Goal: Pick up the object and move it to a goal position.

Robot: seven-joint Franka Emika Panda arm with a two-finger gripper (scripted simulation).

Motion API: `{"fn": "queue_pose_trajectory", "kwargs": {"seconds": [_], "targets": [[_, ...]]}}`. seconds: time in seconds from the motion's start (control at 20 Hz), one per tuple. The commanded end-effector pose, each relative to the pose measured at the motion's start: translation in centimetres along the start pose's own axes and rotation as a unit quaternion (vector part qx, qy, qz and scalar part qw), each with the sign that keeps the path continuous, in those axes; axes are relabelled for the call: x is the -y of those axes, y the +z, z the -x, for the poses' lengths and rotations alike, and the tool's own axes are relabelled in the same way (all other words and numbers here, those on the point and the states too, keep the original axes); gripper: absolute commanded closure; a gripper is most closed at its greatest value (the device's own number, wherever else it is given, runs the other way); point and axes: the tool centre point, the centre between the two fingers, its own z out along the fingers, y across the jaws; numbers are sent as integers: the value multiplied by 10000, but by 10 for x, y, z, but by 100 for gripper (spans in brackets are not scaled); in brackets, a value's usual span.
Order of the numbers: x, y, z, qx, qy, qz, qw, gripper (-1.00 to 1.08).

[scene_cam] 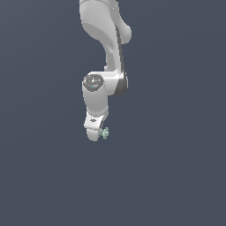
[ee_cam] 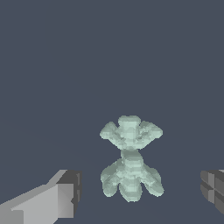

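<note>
The object (ee_cam: pixel 130 157) is a small pale mint-green lump with knobbly lobes, two clusters joined by a narrow waist. In the wrist view it lies between the two fingertips, with a clear gap on each side. One finger (ee_cam: pixel 65 194) and the other finger (ee_cam: pixel 213 187) stand wide apart, so the gripper (ee_cam: pixel 140 192) is open and touches nothing. In the exterior view the white arm hangs down with its gripper (scene_cam: pixel 94 133) low, and the object (scene_cam: pixel 105 132) shows as a tiny green speck right beside the hand, toward the exterior view's right.
A plain dark grey-blue surface (scene_cam: pixel 176 176) fills both views. No other thing, container or edge shows. The arm's upper links (scene_cam: pixel 106 39) rise to the top of the exterior view.
</note>
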Motion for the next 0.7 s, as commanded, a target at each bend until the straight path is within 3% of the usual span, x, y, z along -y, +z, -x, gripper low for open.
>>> {"fn": "queue_pose_trajectory", "kwargs": {"seconds": [0.0,0.35,0.65], "targets": [[0,1,1,-1,-69,-1,10000,-92],[0,7,1,-1,-63,-2,10000,-92],[1,36,1,-1,-79,-3,10000,-92]]}}
